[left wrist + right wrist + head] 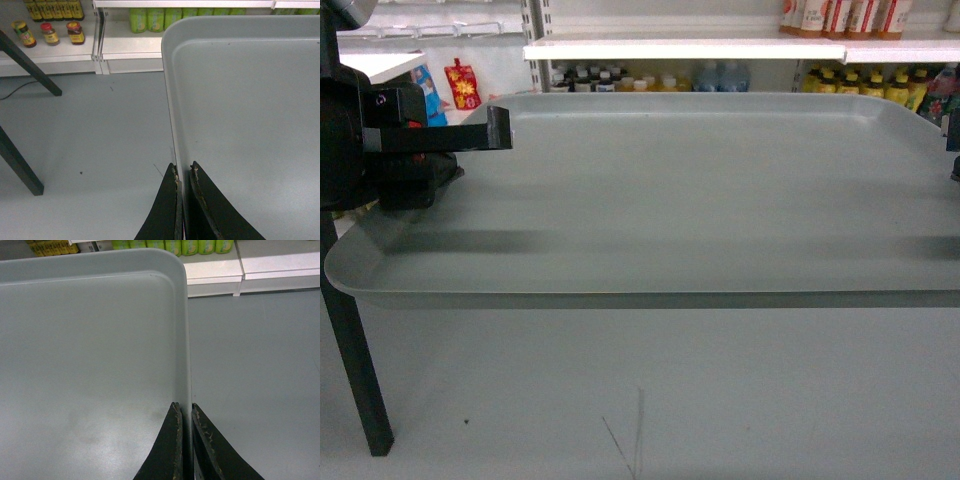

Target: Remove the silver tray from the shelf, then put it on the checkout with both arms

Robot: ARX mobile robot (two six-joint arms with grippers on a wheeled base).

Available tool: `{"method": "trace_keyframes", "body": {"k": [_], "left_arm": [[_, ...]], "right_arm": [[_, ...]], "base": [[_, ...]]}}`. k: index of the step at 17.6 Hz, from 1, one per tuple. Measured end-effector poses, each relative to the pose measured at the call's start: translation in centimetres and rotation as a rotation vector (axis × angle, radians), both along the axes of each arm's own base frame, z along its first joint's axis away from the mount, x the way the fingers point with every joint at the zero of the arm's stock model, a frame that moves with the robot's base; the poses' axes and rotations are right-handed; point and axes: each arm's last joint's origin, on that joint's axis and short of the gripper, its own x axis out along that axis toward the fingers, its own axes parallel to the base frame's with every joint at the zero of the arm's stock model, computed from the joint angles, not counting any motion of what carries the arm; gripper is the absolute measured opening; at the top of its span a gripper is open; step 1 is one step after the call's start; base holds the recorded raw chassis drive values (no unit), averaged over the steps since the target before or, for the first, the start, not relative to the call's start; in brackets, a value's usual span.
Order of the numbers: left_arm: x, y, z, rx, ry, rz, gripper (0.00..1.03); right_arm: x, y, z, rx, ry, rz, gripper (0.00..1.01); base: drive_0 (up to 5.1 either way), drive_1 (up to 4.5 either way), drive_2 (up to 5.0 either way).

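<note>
Grey floor (pixel 100 130) below, stocked shelves (pixel 685 48) behind. One silver tray (pixel 670 190) held level in mid-air. Left tool (pixel 183 172) clamped on left rim, right tool (pixel 185 412) on right rim; grips clear only from wrists.

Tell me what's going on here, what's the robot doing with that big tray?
The robot is holding the silver tray in the air with both arms, roughly level, above the grey floor. The left gripper is clamped on the tray's left rim and the right gripper on its right rim. Store shelves with bottles stand behind it. The tray is off the shelf, and it is not set down on anything yet.
</note>
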Motion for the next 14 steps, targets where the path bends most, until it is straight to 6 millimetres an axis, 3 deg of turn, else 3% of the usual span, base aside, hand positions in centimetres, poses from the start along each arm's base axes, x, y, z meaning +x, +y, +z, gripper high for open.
{"method": "trace_keyframes", "body": {"k": [14], "left_arm": [[0.02, 0.06, 0.0, 0.001, 0.0, 0.003, 0.04]], "right_arm": [[-0.01, 0.03, 0.01, 0.0, -0.001, 0.001, 0.03]], "base": [[0.0, -4.09, 4.2]]}}
